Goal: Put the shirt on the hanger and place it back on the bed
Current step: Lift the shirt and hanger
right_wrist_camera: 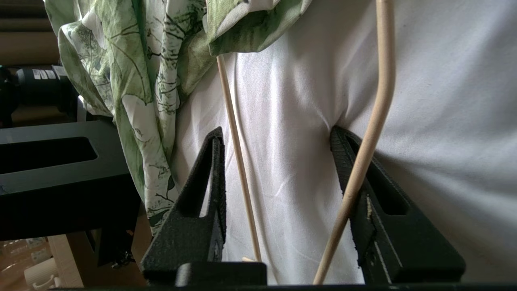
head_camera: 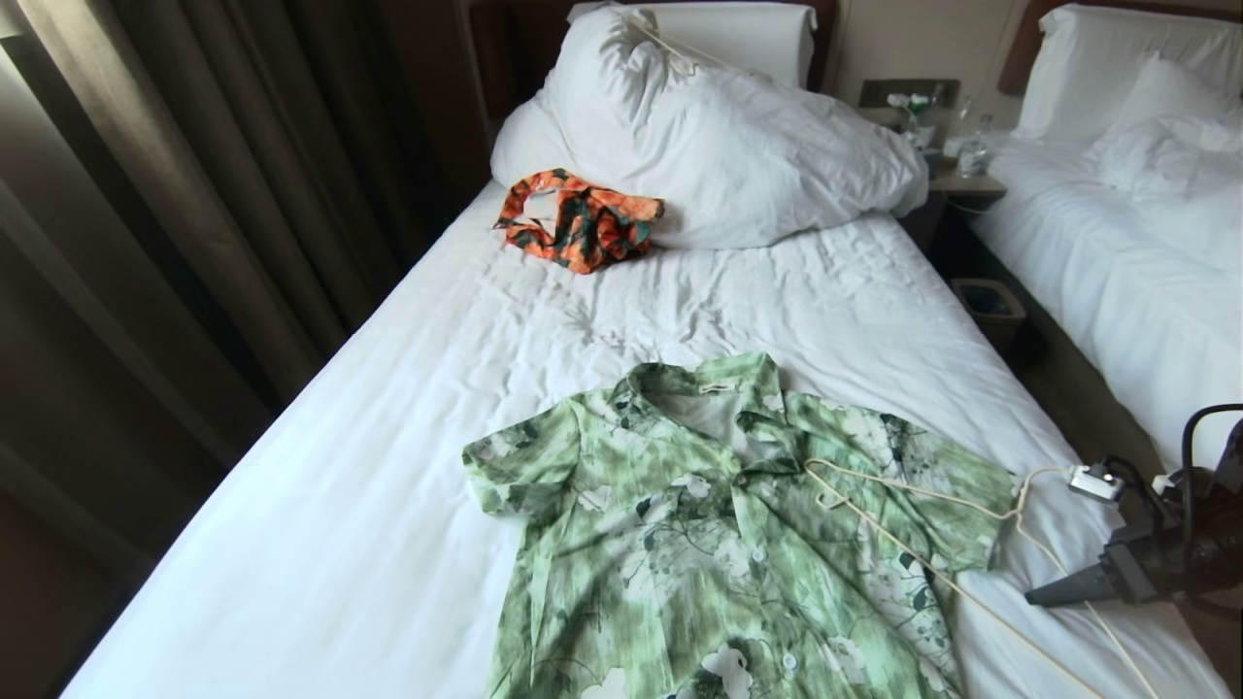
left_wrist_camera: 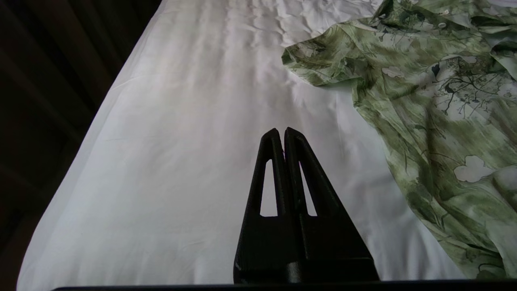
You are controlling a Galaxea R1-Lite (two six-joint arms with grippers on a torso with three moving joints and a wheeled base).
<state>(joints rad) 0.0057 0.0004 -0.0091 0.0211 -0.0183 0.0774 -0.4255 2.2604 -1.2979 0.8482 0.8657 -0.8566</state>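
Cream-coloured hanger [right_wrist_camera: 365, 149] rods, lying on the bed [head_camera: 388, 466] beside the shirt [head_camera: 719, 544], are straddled by the half-open, empty-handed right gripper [right_wrist_camera: 278, 141], seemingly positioned for a pickup.

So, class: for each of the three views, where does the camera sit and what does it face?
Head view: high, looking down the bed at the shirt; right hand shows.
Left wrist view: behind the shut left hand, facing sheet.
Right wrist view: behind the right hand, straddling the hanger.
All share the shirt.
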